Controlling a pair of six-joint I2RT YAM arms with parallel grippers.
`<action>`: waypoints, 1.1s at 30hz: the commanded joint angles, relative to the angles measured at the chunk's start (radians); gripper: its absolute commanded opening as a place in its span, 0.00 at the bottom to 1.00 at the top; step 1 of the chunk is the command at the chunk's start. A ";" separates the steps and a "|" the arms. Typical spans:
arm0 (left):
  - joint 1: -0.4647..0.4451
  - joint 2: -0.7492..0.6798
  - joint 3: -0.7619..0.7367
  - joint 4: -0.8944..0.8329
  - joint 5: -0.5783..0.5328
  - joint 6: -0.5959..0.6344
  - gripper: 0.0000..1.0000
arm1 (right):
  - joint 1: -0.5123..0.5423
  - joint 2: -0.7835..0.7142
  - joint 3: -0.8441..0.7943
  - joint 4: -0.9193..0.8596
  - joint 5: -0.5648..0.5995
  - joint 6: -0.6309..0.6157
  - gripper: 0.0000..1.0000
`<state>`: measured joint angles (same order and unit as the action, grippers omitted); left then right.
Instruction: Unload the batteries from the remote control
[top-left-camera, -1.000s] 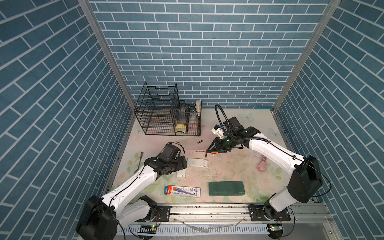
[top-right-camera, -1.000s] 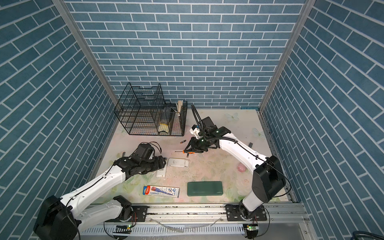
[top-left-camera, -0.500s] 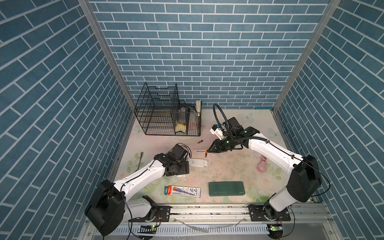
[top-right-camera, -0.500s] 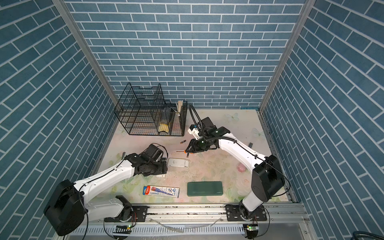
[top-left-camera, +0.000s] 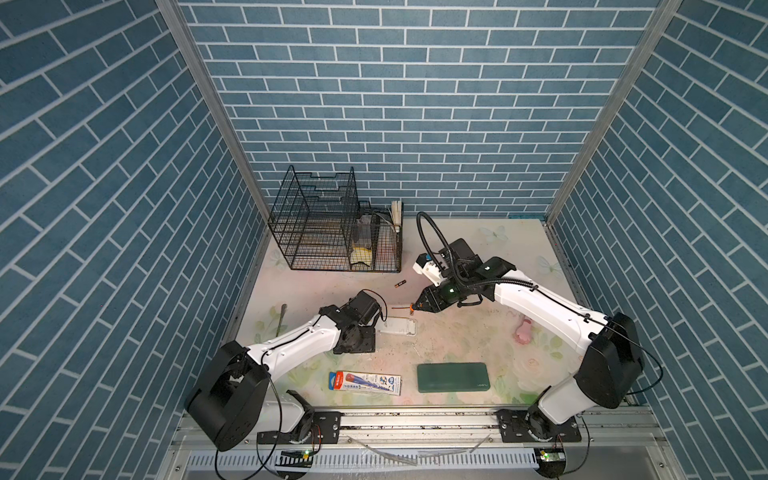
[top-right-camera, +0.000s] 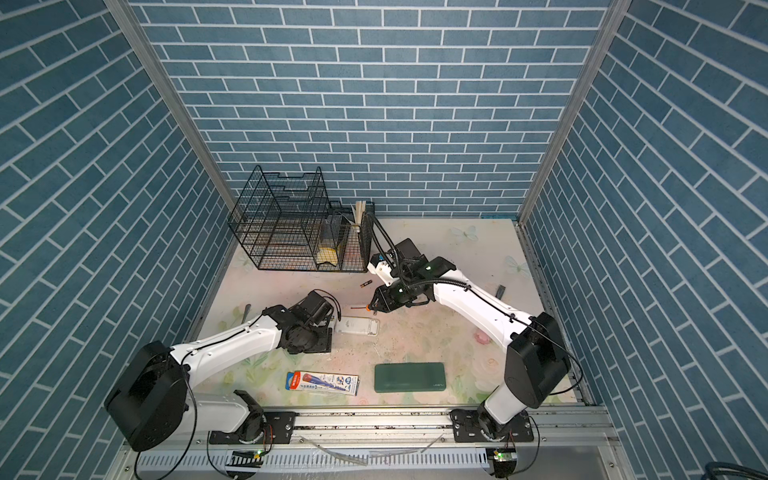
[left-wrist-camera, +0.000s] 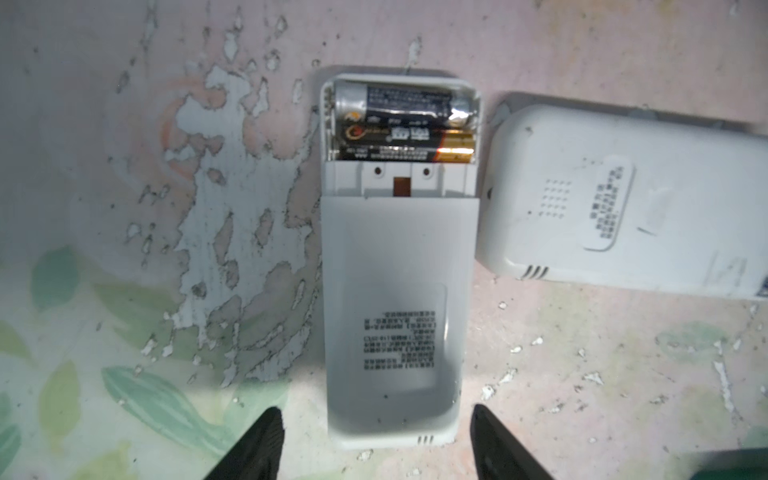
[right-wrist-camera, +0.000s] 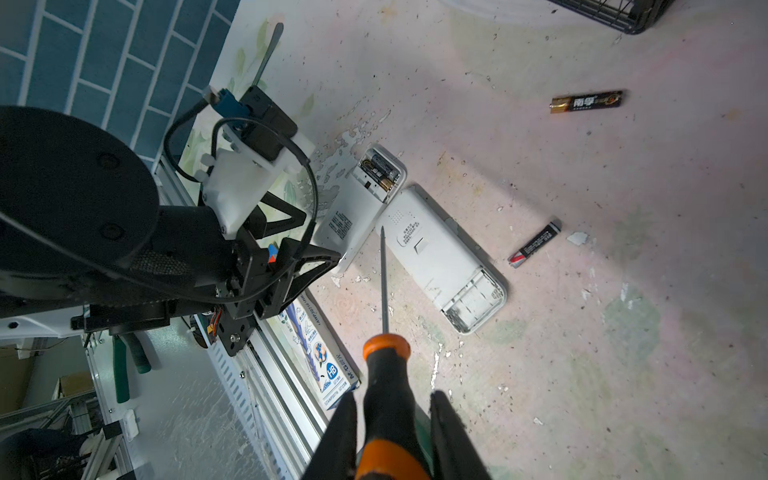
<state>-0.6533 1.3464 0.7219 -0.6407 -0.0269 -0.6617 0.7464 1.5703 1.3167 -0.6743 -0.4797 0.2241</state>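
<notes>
Two loaded batteries (left-wrist-camera: 401, 126) visible in wrist views, left pincer (left-wrist-camera: 376, 444) open, right pincer (right-wrist-camera: 390, 436) gripping screwdriver (right-wrist-camera: 388, 386).

Glossy batteries (left-wrist-camera: 405, 126) in a matt white plastic remote (left-wrist-camera: 399, 291) — tabletop (left-wrist-camera: 208, 187) flaking, rough.

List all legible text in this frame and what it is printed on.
"南孚": loose battery lying on the table.
"HB": blue circle on the pencil box; its other print is too small.
Labels on both remotes and the loaded batteries: blurred, unreadable.
</notes>
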 joint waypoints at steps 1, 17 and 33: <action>-0.005 0.006 0.000 -0.025 -0.031 0.020 0.69 | 0.014 0.004 0.030 -0.024 0.016 -0.062 0.00; -0.003 0.093 -0.021 0.090 0.004 0.022 0.74 | 0.025 0.051 0.041 -0.007 0.026 -0.055 0.00; 0.056 -0.017 -0.158 0.108 0.028 0.059 0.62 | 0.051 0.168 0.118 0.011 0.023 -0.082 0.00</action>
<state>-0.6155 1.3361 0.6117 -0.4988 -0.0307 -0.6250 0.7834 1.7164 1.3678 -0.6701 -0.4591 0.2001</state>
